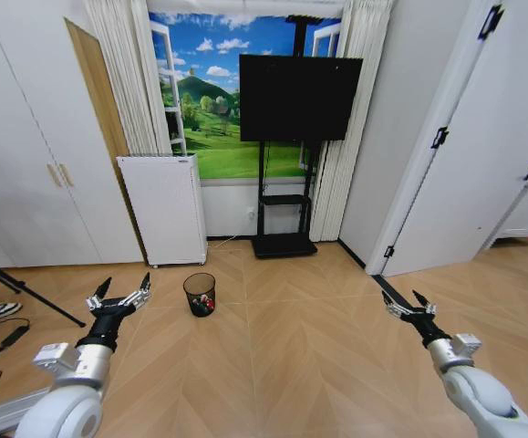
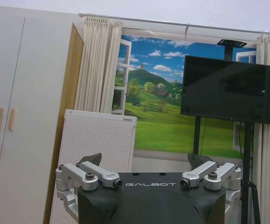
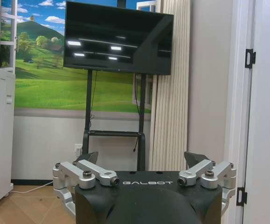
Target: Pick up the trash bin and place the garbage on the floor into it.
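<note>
From the head view the trash bin (image 1: pixel 200 294) stands on the floor (image 1: pixel 291 347) at about 11 o'clock, garbage (image 1: pixel 205 304) inside, between the empty spread-fingered left gripper (image 1: pixel 120 290) and right gripper (image 1: pixel 408 301), while the wrist views face the television (image 3: pixel 118 39) and white appliance (image 2: pixel 97 144).

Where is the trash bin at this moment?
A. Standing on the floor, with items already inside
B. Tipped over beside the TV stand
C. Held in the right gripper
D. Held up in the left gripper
A. The trash bin stands upright on the floor with red-and-white items inside it; the left gripper and right gripper are both open and hold nothing.
</note>
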Robot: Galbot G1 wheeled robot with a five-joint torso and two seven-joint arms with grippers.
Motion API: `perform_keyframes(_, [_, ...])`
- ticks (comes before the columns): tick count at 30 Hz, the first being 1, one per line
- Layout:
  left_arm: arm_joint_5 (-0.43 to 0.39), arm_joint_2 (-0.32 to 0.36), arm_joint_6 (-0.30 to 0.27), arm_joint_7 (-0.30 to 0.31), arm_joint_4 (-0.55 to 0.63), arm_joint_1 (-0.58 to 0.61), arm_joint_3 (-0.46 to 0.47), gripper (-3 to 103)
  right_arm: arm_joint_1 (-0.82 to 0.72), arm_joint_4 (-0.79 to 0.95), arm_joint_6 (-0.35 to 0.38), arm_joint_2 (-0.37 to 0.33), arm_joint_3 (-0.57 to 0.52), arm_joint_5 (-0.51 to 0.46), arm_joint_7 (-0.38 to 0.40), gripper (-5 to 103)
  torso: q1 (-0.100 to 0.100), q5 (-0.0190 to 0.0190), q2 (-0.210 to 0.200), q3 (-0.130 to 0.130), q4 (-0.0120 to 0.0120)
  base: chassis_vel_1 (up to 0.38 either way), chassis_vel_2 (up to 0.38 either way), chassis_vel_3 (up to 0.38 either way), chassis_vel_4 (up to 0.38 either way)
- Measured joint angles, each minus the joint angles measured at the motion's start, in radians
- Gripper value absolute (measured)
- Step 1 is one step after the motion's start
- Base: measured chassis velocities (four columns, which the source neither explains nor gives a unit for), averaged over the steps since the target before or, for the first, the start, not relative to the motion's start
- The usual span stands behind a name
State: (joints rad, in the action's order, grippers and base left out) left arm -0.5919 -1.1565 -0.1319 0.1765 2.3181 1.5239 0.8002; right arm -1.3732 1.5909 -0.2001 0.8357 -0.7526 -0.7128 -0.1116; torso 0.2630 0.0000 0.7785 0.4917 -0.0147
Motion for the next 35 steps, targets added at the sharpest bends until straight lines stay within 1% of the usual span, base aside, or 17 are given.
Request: perform_keyframes(35, [0.001,0.0,-0.001,-0.001,-0.001,0.0,0.001,100,0.0,-0.001,0.0,0.0,0.0,0.0,0.0,100,0.0,0.0,0.0,0.0,0.0,0.0,0.0,0.0,0.0])
